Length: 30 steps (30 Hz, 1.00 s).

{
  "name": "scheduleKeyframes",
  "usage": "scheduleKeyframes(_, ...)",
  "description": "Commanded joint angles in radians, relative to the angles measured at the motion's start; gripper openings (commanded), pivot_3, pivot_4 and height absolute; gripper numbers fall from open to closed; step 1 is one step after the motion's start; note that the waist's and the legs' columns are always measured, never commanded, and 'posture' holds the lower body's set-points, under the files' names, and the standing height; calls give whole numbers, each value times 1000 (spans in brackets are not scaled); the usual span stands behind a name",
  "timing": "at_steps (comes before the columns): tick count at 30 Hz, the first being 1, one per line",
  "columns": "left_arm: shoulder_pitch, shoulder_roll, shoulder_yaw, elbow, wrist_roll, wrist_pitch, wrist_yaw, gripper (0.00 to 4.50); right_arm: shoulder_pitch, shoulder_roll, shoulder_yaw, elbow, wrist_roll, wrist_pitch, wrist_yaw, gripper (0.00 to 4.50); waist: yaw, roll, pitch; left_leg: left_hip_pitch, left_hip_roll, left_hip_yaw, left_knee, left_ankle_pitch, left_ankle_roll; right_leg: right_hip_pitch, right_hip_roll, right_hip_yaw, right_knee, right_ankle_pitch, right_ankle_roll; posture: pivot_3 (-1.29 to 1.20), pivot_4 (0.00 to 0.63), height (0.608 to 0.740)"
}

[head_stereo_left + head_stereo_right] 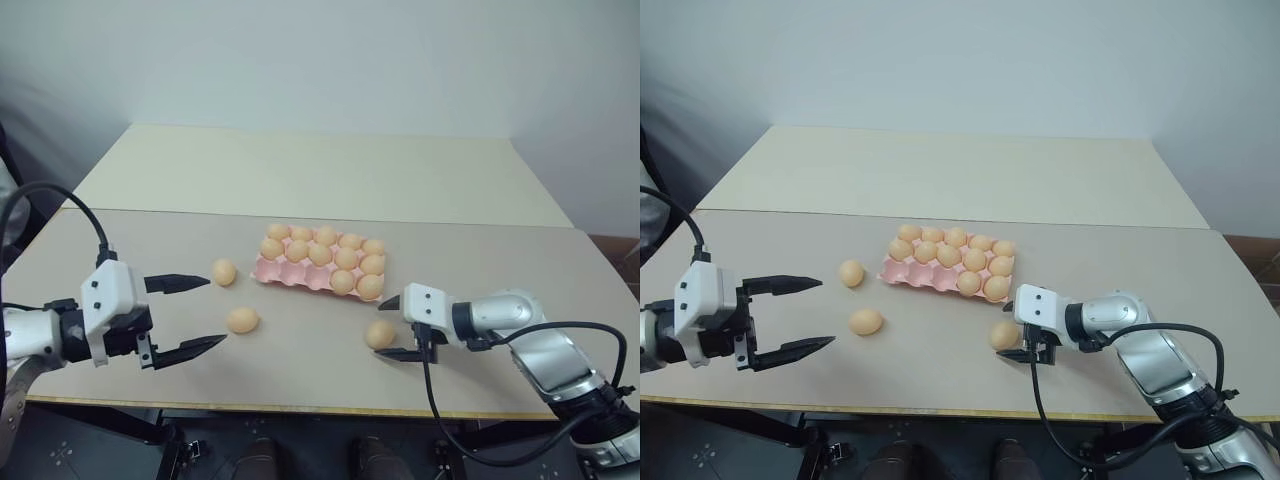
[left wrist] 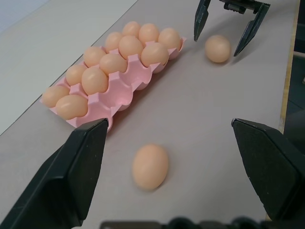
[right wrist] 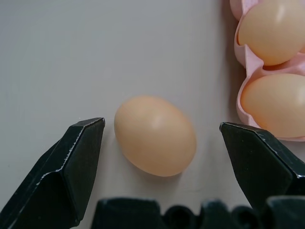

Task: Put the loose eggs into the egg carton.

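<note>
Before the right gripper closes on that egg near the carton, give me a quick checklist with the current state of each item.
1. Right gripper open: ok.
2. Smooth tan-orange loose egg lies between its black fingers: ok.
3. Fingers not touching that egg: ok.
4. Pale pink moulded egg carton has empty cups along its near row: ok.
5. Left gripper open, holding nothing: ok.
6. Two other loose eggs lie apart on the beige table: ok.

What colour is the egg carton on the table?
Pale pink. The egg carton shows best in the left wrist view.
</note>
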Motion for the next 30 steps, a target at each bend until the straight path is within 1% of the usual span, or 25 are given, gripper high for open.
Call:
scheduleKeyframes(1, 3, 7, 34, -23, -17, -6, 3, 4500, -15, 4, 10, 0, -13, -25, 9, 4111, 0, 0, 0, 0, 0, 0, 0, 0, 0, 0, 0, 0, 0, 0, 0, 0, 150, 740)
scheduleKeyframes(2, 4, 7, 34, -22, -15, -7, 3, 4500, -13, 7, 10, 1, -15, -27, 7, 3887, 0, 0, 0, 0, 0, 0, 0, 0, 0, 0, 0, 0, 0, 0, 0, 0, 150, 740)
scheduleKeyframes(5, 7, 7, 36, -18, -11, -11, 3, 4500, -4, 9, 10, -5, -22, -40, 2, 2814, 0, 0, 0, 0, 0, 0, 0, 0, 0, 0, 0, 0, 0, 0, 0, 0, 150, 740)
scheduleKeyframes(6, 7, 7, 36, -18, -11, -11, 3, 4500, -3, 12, 8, -7, -29, -39, -9, 2532, 0, 0, 0, 0, 0, 0, 0, 0, 0, 0, 0, 0, 0, 0, 0, 0, 150, 740)
scheduleKeyframes(10, 8, 8, 36, -16, -9, -15, 4, 4500, -4, 2, -4, -12, -30, -47, -8, 2532, 0, 0, 0, 0, 0, 0, 0, 0, 0, 0, 0, 0, 0, 0, 0, 0, 150, 740)
scheduleKeyframes(13, 12, 7, 39, -13, -6, -18, 2, 4500, -5, -19, -31, -49, -3, -55, 19, 2532, 0, 0, 0, 0, 0, 0, 0, 0, 0, 0, 0, 0, 0, 0, 0, 0, 150, 740)
scheduleKeyframes(15, 20, 7, 46, -9, -2, -20, 0, 4500, -28, -12, -55, -79, 27, -47, 21, 2532, 0, 0, 0, 0, 0, 0, 0, 0, 0, 0, 0, 0, 0, 0, 0, 0, 150, 740)
scheduleKeyframes(18, 28, 6, 52, -2, 0, -23, -2, 4500, -99, 45, -71, -88, 45, -31, -25, 2532, -7, 0, 0, 0, 0, 0, 0, 0, 0, 0, 0, 0, 0, 0, 0, 0, 150, 740)
scheduleKeyframes(22, 25, 5, 44, 2, 1, -22, 1, 4500, -213, 149, -26, -17, -9, -56, -97, 2532, -17, 0, 0, 1, 1, 0, 0, 0, 0, 0, 1, 0, 2, 0, 0, 0, 150, 740)
scheduleKeyframes(27, 22, 3, 37, -1, -2, -16, 10, 4500, -337, 277, 69, 184, -143, -197, -182, 2532, -18, 0, 0, 0, 1, 0, 0, 0, 0, 0, 1, 0, 1, 0, 0, 0, 150, 740)
scheduleKeyframes(30, 24, 3, 40, -2, -3, -14, 12, 4500, -387, 337, 105, 301, -196, -266, -215, 2532, -17, 0, 0, 0, 1, 0, 0, 0, 0, 0, 1, 0, 1, 1, -1, 0, 150, 740)
